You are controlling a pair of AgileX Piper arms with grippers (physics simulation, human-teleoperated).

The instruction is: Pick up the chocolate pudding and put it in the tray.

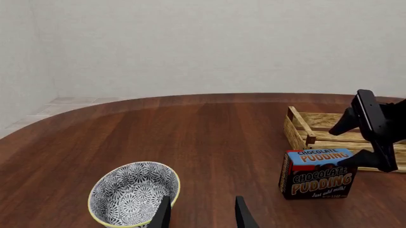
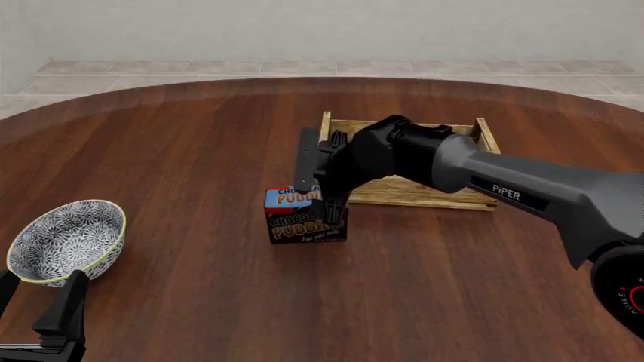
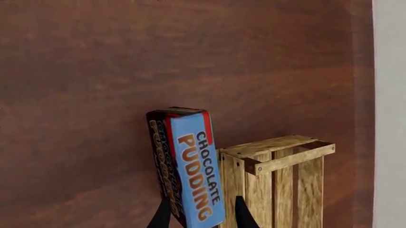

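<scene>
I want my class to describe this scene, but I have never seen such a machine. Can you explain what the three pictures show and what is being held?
These are simulator renders of two robot arms at a wooden table. The front view looks down from behind the arms; the other two come from cameras just behind each pincer. On the table stand a patterned bowl, a slatted wooden tray and a chocolate pudding carton, which stands upright just outside the tray. The right pincer has its fingers on either side of the carton's top, though a firm grip cannot be confirmed. The left pincer is open, holds nothing and sits beside the bowl.
</scene>
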